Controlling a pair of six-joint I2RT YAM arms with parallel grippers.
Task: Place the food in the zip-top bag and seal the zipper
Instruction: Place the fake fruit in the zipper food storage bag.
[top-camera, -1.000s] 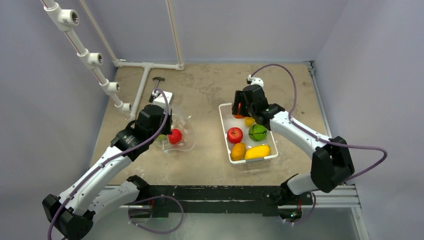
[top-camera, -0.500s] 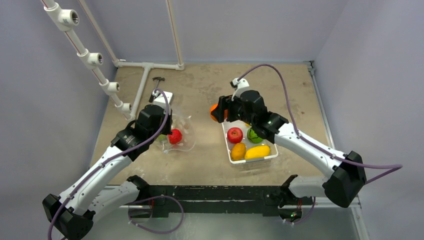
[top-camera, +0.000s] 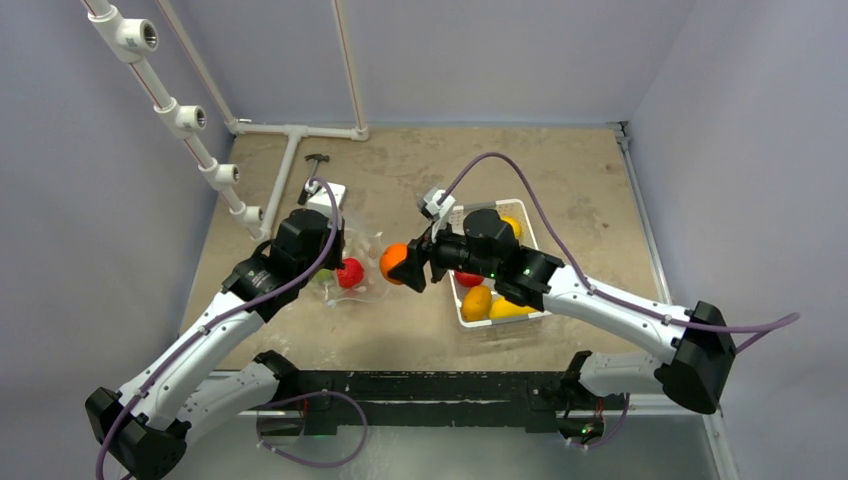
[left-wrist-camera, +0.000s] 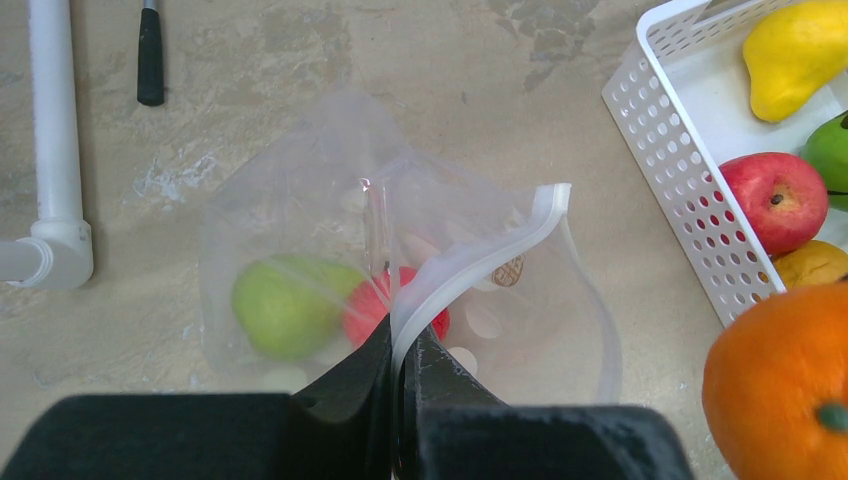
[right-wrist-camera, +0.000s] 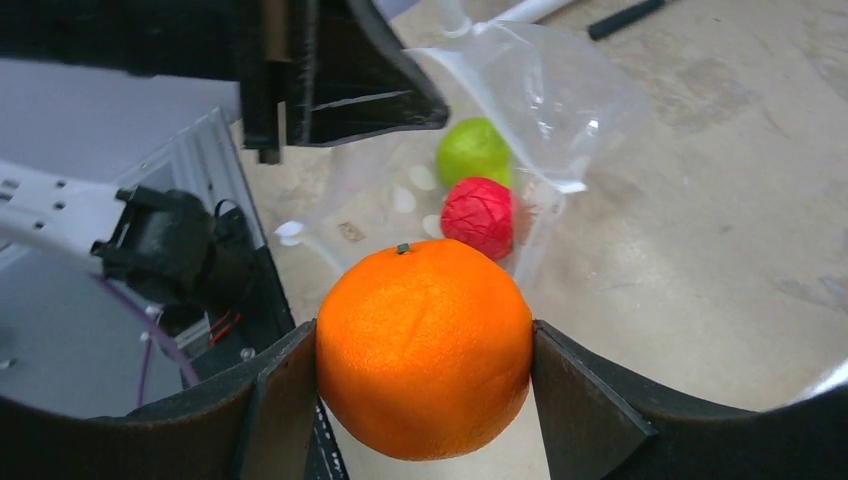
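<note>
I've just swung right gripper (top-camera: 412, 270), clamped on orange (right-wrist-camera: 425, 345), clear of basket (left-wrist-camera: 665, 130) | bag (right-wrist-camera: 560, 90) mouth just ahead | left gripper (left-wrist-camera: 403, 350) pinching zipper (left-wrist-camera: 480, 255) up | drop next, I'd say

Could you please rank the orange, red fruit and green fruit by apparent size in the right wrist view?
1. the orange, largest, but nearest the camera.
2. the red fruit and the green fruit in the bag look about alike.

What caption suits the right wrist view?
Right gripper holds an orange before the open zip-top bag, with a green fruit and a red fruit already inside.
</note>
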